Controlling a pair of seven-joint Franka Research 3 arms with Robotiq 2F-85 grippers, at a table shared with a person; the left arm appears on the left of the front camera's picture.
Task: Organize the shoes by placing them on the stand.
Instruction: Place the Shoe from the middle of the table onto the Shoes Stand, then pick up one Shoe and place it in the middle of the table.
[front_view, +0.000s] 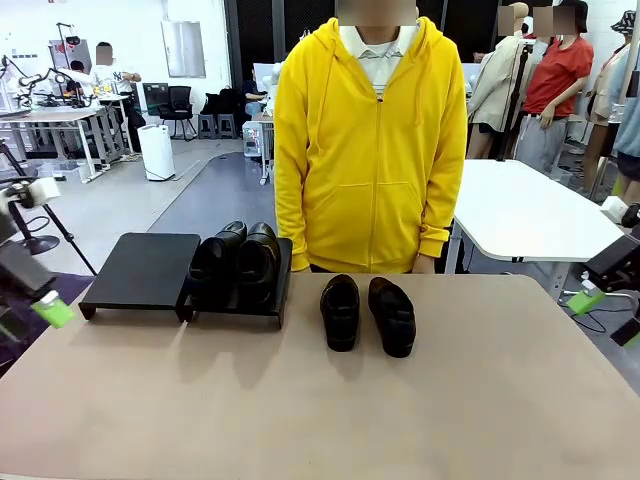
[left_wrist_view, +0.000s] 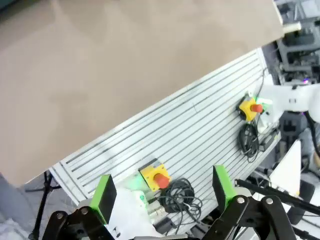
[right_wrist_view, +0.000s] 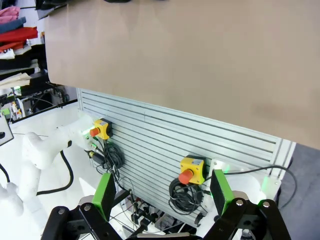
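- Two shoes (front_view: 258, 262) sit side by side on the right panel of the stand (front_view: 140, 268), touching each other.
- The stand rests at the far left of the tan surface (front_view: 320, 410), its two black panels adjoining.
- Two more shoes lie on the surface itself, near the middle and just right of the stand: one (front_view: 340, 310) to the left and one (front_view: 391, 316) to the right, close together but with a narrow gap between them.
- A person in a yellow hoodie (front_view: 370, 140) stands at the far side, directly behind the loose pair.
- The left jaws stand wide apart with nothing between them; their green pads (left_wrist_view: 104, 197) frame a slotted metal panel (left_wrist_view: 200, 135) below the near edge of the surface, with a yellow box and red button (left_wrist_view: 156, 176) and coiled cables (left_wrist_view: 180, 197) on it.
- The right jaws are likewise spread and hold nothing; their green pads (right_wrist_view: 220, 192) look over the same kind of slotted panel, another yellow box with a red button (right_wrist_view: 192, 170) and a cable coil.
- From the front, one green pad shows at the left edge (front_view: 52, 310) and one at the right edge (front_view: 585, 300), both well apart from the shoes.
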